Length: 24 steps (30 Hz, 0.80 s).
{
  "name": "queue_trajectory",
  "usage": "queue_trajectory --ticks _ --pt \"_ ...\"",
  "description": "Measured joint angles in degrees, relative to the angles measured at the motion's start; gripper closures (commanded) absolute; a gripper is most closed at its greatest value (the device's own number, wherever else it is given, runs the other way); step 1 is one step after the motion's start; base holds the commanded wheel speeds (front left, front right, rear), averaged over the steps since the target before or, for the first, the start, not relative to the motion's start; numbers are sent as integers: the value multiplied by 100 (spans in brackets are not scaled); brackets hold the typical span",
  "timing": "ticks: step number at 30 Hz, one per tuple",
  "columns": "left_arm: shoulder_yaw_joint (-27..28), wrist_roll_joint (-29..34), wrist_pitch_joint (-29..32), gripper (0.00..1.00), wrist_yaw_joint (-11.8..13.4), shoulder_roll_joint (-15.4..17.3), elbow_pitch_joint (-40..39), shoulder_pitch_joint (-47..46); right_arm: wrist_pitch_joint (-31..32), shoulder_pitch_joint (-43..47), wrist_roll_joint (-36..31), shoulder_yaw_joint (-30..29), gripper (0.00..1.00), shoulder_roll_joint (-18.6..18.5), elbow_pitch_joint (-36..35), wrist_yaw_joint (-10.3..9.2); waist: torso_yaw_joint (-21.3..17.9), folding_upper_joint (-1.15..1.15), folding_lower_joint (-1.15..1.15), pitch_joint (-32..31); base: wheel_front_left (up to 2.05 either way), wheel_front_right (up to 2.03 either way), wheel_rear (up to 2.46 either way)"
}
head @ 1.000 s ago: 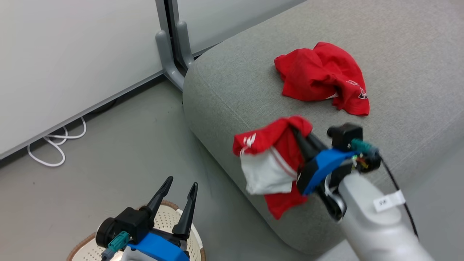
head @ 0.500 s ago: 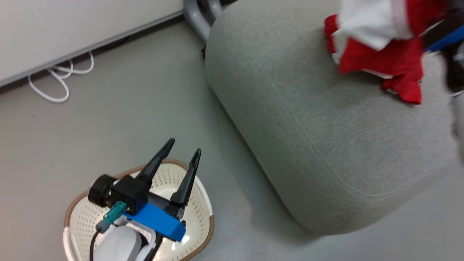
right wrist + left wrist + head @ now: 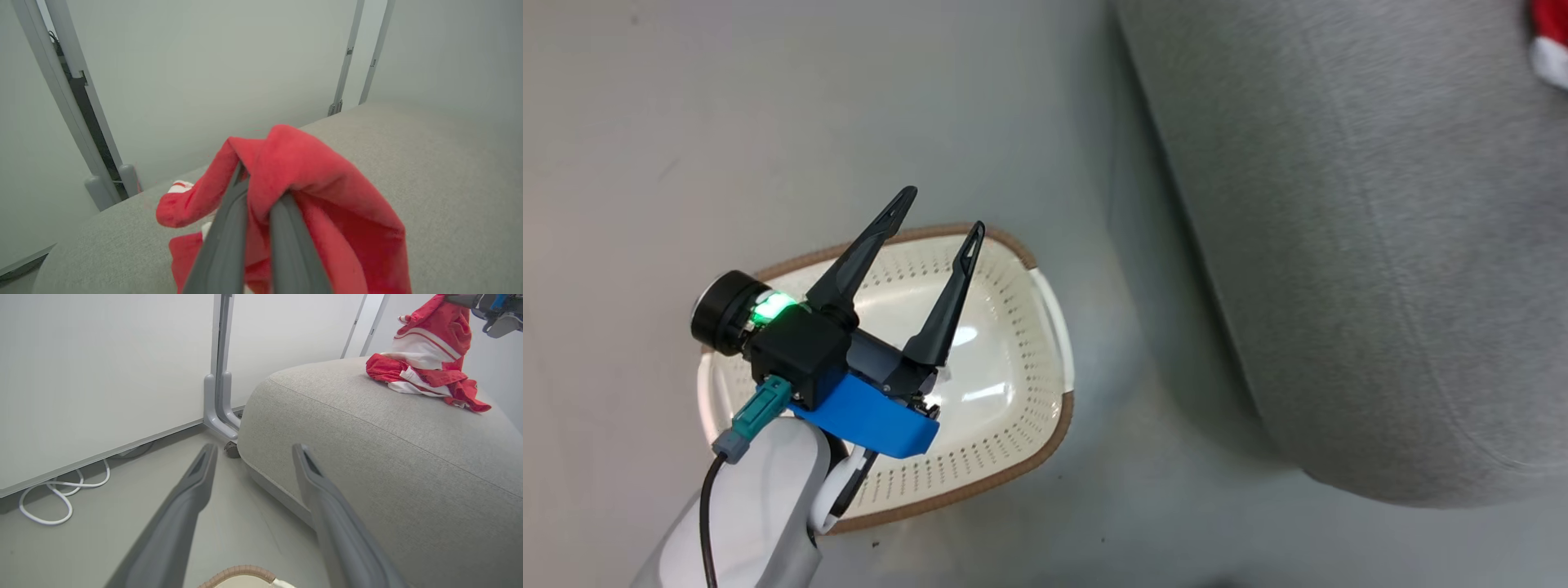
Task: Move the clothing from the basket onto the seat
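We hold the soft red-and-white shorts [image 3: 421, 355] clenched in our right pincer [image 3: 259, 192], their lower folds hanging over another red garment on the grey fabric seat [image 3: 388, 457] directly beneath.

Colours noted: basket [image 3: 1023, 347] cream-white, dotted perforations, brown woven rim. Seat [image 3: 1339, 245] plain grey weave. Shorts [image 3: 425, 363] red, white panel, red-and-white stripes. Left hand [image 3: 942, 211]: black fingers [image 3: 859, 253], blue bracket [image 3: 866, 416], green light. Floor [image 3: 686, 122] pale grey. Cable [image 3: 61, 494] white.
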Motion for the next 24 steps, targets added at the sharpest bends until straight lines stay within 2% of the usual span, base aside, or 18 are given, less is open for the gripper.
queue_trajectory --ticks 6,10,11,12,13,14,24 --pt "19 67 0 0 0 -60 -43 -59 -34 224 -316 -425 100 62 179 0 364 0 0 433 0 0 0" --pt "37 71 0 0 0 -75 -30 -47 -36 339 -504 -625 100 201 172 0 461 0 0 504 0 0 0" --pt "38 71 0 0 0 -79 -16 -38 -42 370 -547 -660 76 234 151 0 456 0 0 484 0 0 0" --pt "38 70 0 0 0 -87 -5 -26 -42 393 -593 -694 76 255 131 0 451 0 0 456 0 0 0" --pt "37 69 0 0 0 -104 2 -15 -42 426 -647 -727 28 272 102 0 446 0 0 421 0 0 0" --pt "38 64 0 0 0 -130 13 0 -42 467 -699 -754 0 296 76 0 443 0 -1 379 0 0 0" --pt "77 -152 0 0 0 -481 270 404 -43 1238 -1114 -671 0 504 -170 0 494 0 -1 -441 0 0 0"
